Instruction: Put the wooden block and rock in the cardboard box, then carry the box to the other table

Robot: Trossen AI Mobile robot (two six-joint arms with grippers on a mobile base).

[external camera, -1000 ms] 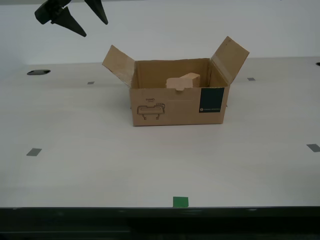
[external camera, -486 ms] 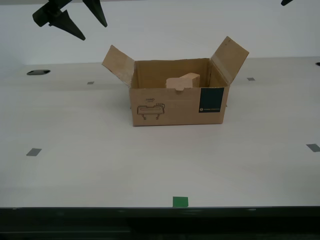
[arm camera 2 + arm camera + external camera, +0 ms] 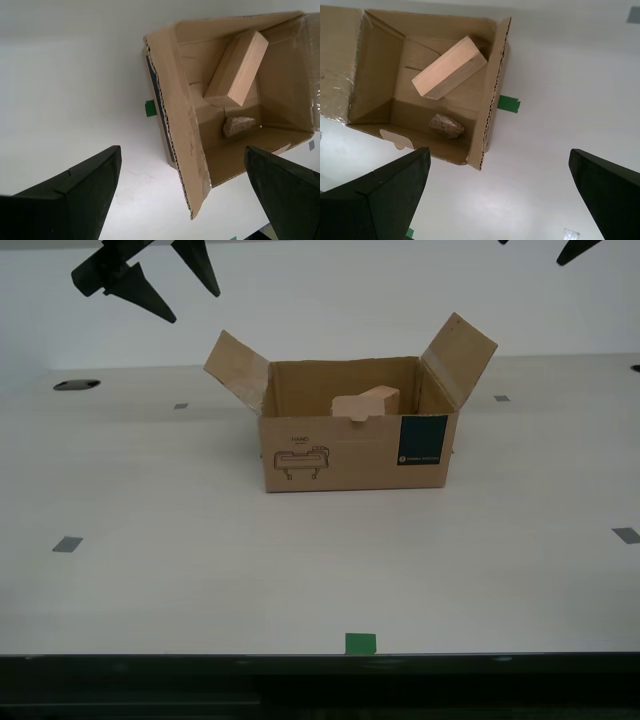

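In the cardboard box (image 3: 370, 95): wooden block (image 3: 449, 67), rock (image 3: 446, 125).

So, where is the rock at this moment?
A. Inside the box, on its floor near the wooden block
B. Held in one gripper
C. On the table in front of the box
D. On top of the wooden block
A: both wrist views show the rock on the floor of the cardboard box, close to the wooden block, and both grippers hang open and empty above.
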